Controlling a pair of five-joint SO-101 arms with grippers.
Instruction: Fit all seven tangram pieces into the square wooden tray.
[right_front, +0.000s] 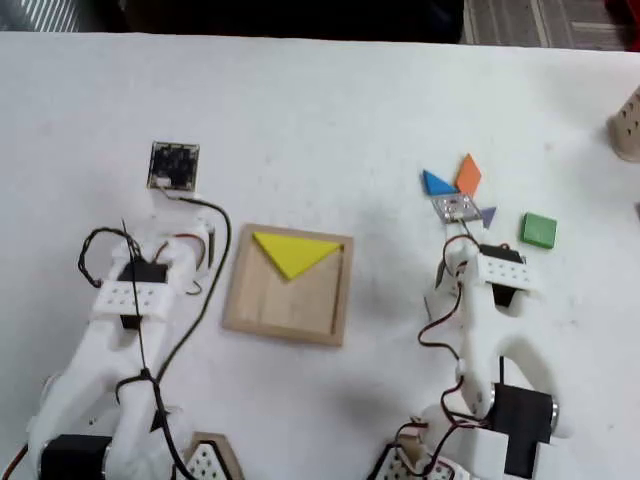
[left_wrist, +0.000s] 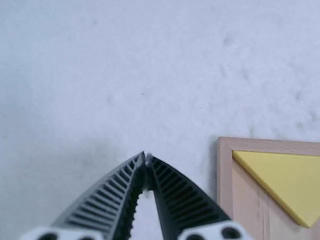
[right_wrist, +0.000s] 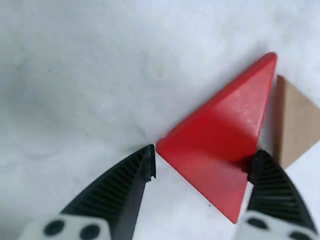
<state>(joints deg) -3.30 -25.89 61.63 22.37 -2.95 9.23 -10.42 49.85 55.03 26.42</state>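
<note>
**Spread claw straddling the red triangle**

Ribbed black fingers of the right claw (right_wrist: 204, 162) stand spread with the red triangle (right_wrist: 220, 145) lying flat on the tabletop (right_front: 330, 120) between them. One fingertip sits just beside a corner of the piece. The other overlaps its far sloping edge, though I cannot tell whether it touches.

The step in hand looks like picking up this piece. A good close would likely bear on two sloping edges, not on a corner, since a pinch on a point may squirt a thin, smooth tile sideways. Shifting the claw a little so that both pads meet flat edges seems wise. So does keeping the tips low against the tabletop, because the tile looks shallow.

A tan triangle (right_wrist: 295, 125) lies just beside the red one, beyond the overlapping finger. That finger has little room and could nudge it.

Beyond the claw lie a blue triangle (right_front: 437, 183), an orange piece (right_front: 468, 173) and a small purple piece (right_front: 488, 215). A green square (right_front: 539, 230) sits out to its side.

The tray (right_front: 240, 290) lies well apart from this claw, between the two arms. It holds a yellow triangle (right_front: 295, 252) against its far rim, with bare wood nearer the arms, so there is room to lower the red piece. The tabletop between claw and tray looks open.

The left claw (left_wrist: 145, 165) is pressed together over the tabletop, with the tray's corner just beside it.
</note>
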